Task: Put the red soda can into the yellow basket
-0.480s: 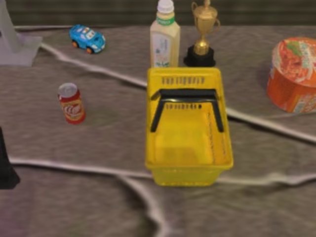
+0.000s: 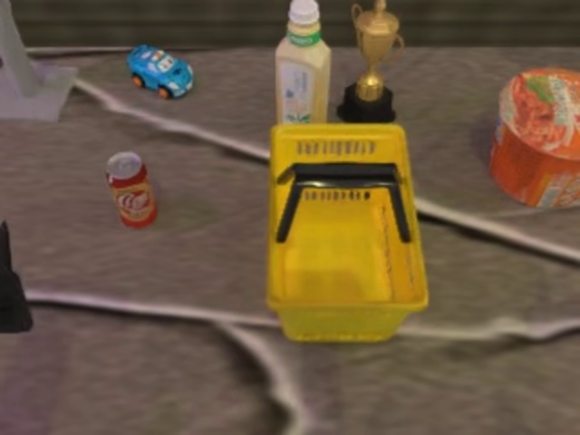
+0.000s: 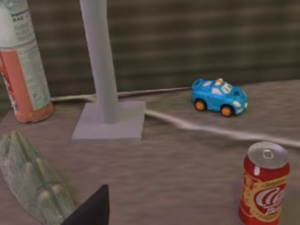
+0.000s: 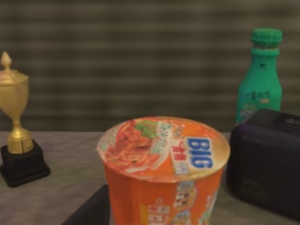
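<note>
Cylindrical red soda can [image 2: 132, 189] upright on wrinkled cloth, apart from slotted yellow basket [image 2: 345, 308]; end effector states untellable.

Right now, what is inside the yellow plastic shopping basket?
Nothing shows inside the yellow plastic shopping basket: only its bare yellow floor. Its black folding handles lie across the far part, hiding a strip beneath them. The small red soda can stands on the table, left of it.

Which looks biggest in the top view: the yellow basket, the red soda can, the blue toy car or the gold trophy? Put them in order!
1. yellow basket, by far the biggest
2. gold trophy
3. red soda can and blue toy car: these look about alike, so no ranking between them.
</note>
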You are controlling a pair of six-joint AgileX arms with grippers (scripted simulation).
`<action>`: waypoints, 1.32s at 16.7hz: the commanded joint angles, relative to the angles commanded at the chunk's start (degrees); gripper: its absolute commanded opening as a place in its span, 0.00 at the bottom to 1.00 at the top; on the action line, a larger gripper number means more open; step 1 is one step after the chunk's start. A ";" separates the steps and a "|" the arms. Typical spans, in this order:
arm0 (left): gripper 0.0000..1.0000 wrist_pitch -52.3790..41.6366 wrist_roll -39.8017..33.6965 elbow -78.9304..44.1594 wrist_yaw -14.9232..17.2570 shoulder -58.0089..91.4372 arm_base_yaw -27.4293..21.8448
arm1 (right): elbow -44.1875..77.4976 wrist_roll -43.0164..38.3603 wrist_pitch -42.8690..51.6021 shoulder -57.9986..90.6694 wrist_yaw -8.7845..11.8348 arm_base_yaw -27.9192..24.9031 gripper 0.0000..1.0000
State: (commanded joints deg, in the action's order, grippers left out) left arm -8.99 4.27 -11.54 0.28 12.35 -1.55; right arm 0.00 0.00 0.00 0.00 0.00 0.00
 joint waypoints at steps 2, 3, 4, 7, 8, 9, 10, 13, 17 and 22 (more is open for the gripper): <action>1.00 -5.38 2.64 -7.87 -0.04 8.81 -0.74 | 0.00 0.00 0.00 0.00 0.00 0.00 1.00; 1.00 -8.30 4.11 -12.46 -0.09 14.00 -1.14 | 0.00 0.00 0.00 0.00 0.00 0.00 1.00; 1.00 -11.31 5.65 -17.41 -0.14 19.65 -1.54 | 0.00 0.00 0.00 0.00 0.00 0.00 1.00; 1.00 -20.55 10.58 -33.83 -0.25 38.70 -2.90 | 0.00 0.00 0.00 0.00 0.00 0.00 1.00; 1.00 -23.63 12.28 -39.61 -0.26 45.46 -3.39 | 0.00 0.00 0.00 0.00 0.00 0.00 1.00; 1.00 -26.69 13.98 -45.45 -0.25 52.30 -3.89 | 0.00 0.00 0.00 0.00 0.00 0.00 1.00; 1.00 -29.72 15.67 -51.28 -0.24 59.10 -4.39 | 0.00 0.00 0.00 0.00 0.00 0.00 1.00; 1.00 -38.55 20.58 -67.83 -0.18 78.58 -5.89 | 0.00 0.00 0.00 0.00 0.00 0.00 1.00; 1.00 -49.47 26.29 -85.68 -0.11 100.16 -7.65 | 0.00 0.00 0.00 0.00 0.00 0.00 1.00; 1.00 -59.57 30.98 -98.98 -0.06 116.68 -9.11 | 0.00 0.00 0.00 0.00 0.00 0.00 1.00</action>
State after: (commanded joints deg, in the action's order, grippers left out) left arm -68.55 35.25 -110.53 0.22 129.03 -10.66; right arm 0.00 0.00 0.00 0.00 0.00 0.00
